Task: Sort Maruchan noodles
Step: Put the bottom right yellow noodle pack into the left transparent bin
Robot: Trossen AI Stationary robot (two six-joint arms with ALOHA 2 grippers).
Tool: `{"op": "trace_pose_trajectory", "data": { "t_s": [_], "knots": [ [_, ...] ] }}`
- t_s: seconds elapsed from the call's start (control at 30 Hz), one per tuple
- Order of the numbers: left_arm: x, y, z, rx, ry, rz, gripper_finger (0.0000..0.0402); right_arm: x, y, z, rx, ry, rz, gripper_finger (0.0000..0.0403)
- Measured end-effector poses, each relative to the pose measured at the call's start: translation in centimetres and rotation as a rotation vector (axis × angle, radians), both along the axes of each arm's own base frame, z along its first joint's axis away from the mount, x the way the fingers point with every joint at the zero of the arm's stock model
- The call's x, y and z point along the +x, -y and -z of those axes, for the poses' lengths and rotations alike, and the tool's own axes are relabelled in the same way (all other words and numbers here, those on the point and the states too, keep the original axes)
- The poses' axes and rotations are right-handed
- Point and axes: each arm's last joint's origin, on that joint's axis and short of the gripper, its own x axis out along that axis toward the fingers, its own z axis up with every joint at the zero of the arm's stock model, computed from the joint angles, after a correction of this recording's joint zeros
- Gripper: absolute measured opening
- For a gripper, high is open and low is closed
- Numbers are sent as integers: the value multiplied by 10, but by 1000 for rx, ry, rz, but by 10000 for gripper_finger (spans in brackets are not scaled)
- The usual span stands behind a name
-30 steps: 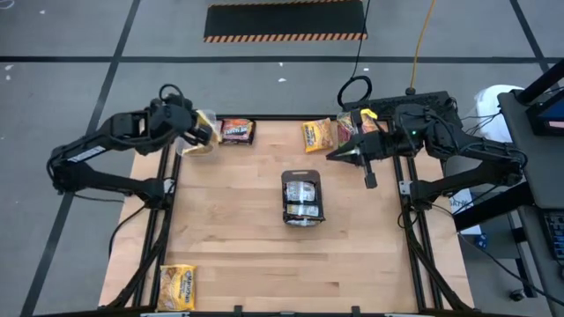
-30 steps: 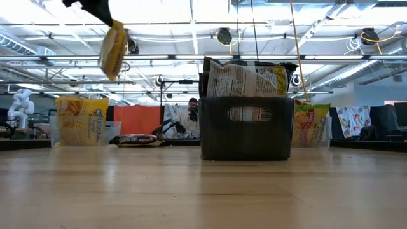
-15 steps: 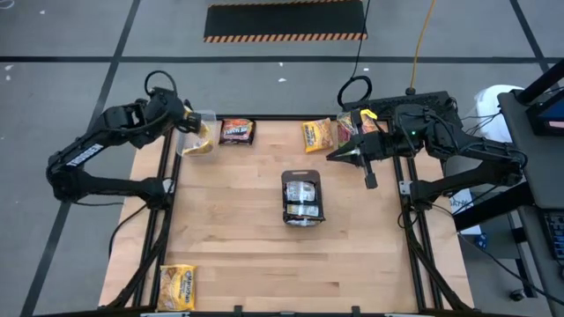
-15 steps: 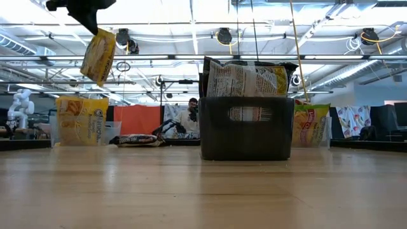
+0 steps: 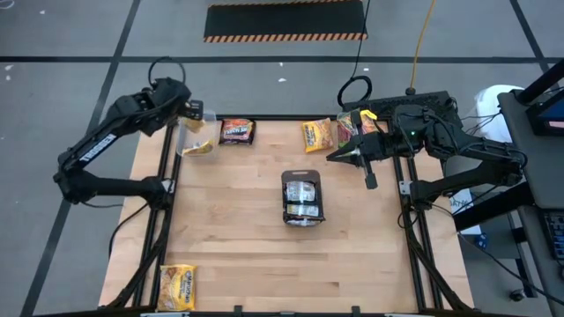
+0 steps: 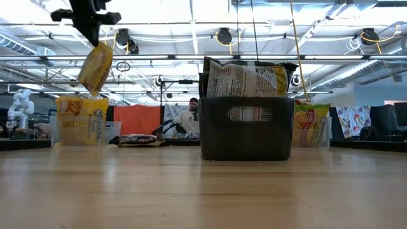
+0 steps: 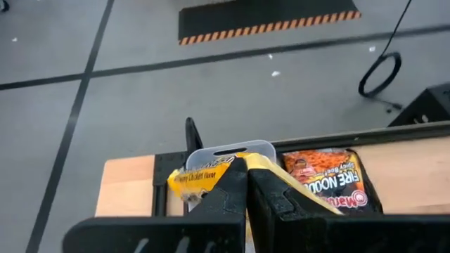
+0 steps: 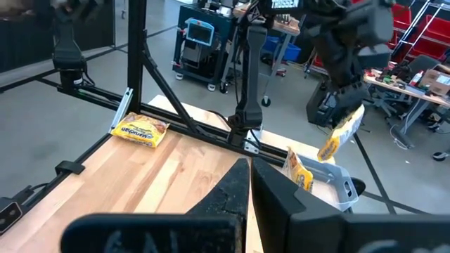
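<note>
The left gripper (image 5: 192,111) hangs above the far-left corner of the pale wooden table (image 5: 256,229), its jaws clamped on a yellow flat plastic noodle packet (image 6: 95,67) that dangles tilted in the air over a clear plastic tub (image 5: 196,136). That tub already holds another yellow packet (image 6: 81,119) standing upright (its label faces the low camera). From the left wrist, the held packet (image 7: 211,176) sticks out past the dark fingers (image 7: 225,200), with the tub's rim just beyond it.

Just beside the tub on the table lies a dark brown and red-orange noodle packet (image 5: 236,130). Along the far edge towards the right sits an orange-yellow packet (image 5: 318,135), and next to it a green-edged packet (image 6: 310,124) stands in a second clear tub (image 5: 348,125). A dark grey rectangular tray (image 5: 302,198) in the middle of the table holds several packets standing on edge. One more yellow packet (image 5: 177,286) lies alone at the near-left corner.

The right gripper (image 5: 333,156) waits above the far-right part of the table, jaws together and holding nothing.
</note>
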Motion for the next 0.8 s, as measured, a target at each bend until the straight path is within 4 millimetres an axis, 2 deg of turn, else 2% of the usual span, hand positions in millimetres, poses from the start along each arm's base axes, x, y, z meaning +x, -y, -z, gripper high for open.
{"op": "trace_pose_trajectory", "data": {
  "t_s": [0.2, 0.43, 0.6, 0.8],
  "knots": [
    [16, -26, 12, -41, -44, 18, 0, 0, 0, 0, 0, 0, 0, 13],
    [26, -49, 27, -105, -93, 19, 0, 0, 0, 0, 0, 0, 0, 13],
    [31, -55, 35, -153, -117, 48, 0, 0, 0, 0, 0, 0, 0, 13],
    [31, -51, 42, -260, -144, 90, 0, 0, 0, 0, 0, 0, 0, 13]
  ]
}}
